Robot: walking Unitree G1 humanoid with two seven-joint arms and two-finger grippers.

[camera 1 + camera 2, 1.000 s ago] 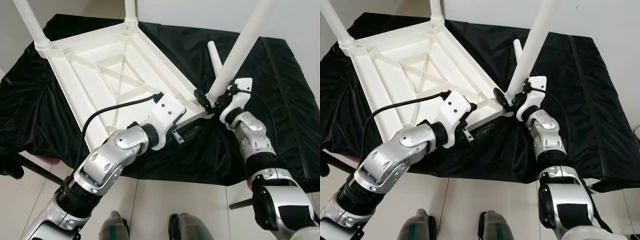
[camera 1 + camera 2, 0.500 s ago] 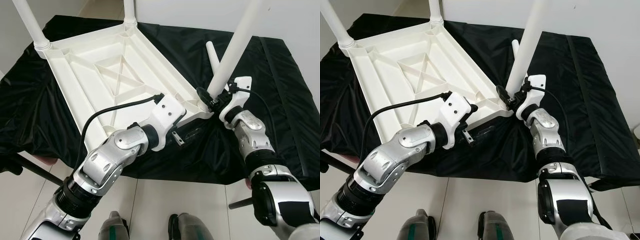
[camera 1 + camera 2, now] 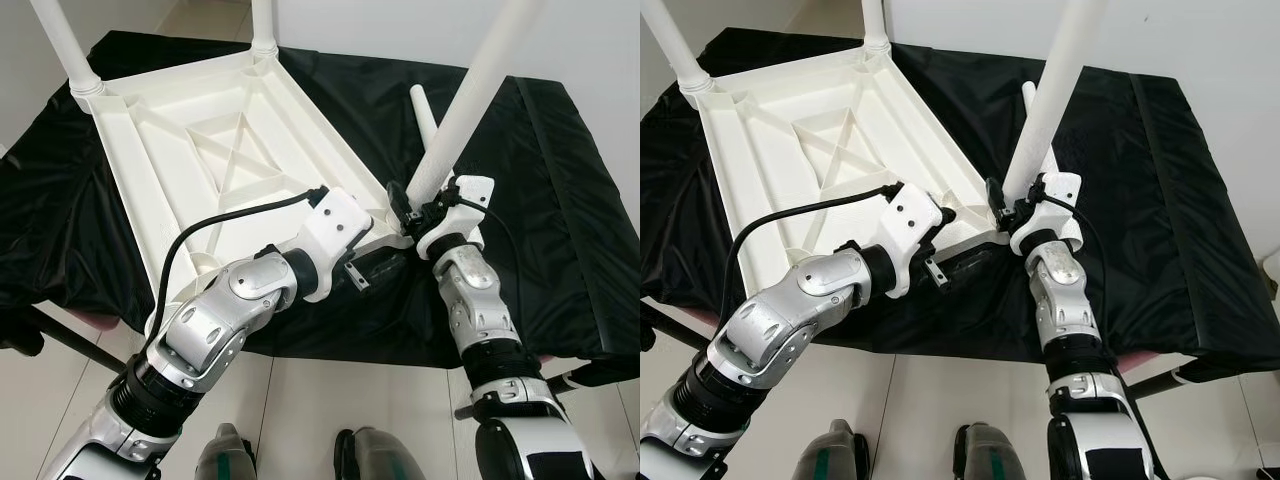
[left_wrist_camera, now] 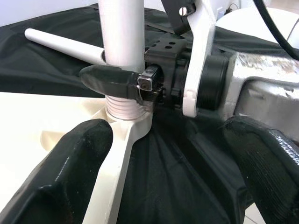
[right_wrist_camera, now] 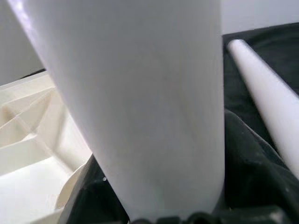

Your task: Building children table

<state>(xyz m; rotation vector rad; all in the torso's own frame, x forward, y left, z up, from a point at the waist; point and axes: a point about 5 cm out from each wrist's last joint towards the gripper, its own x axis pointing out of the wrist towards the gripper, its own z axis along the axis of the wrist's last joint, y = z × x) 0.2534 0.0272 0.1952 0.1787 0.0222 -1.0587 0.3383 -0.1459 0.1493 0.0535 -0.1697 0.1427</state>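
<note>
Right pincer (image 3: pixel 405 207) grips a smooth round white leg (image 3: pixel 470 97) at its ribbed socket.
Left pincer (image 3: pixel 372 266) gapes beside the ribbed plastic tabletop (image 3: pixel 200 150).

Tabletop (image 3: pixel 190 150): my white plastic, smooth, ribbed.
Leg (image 3: pixel 470 95): white plastic, faint sheen.
Cloth (image 3: pixel 560 200): black, creased, slightly shiny.
My arms: brushed silver metal.
Fingers (image 4: pixel 110 80): matt black rubber.
</note>
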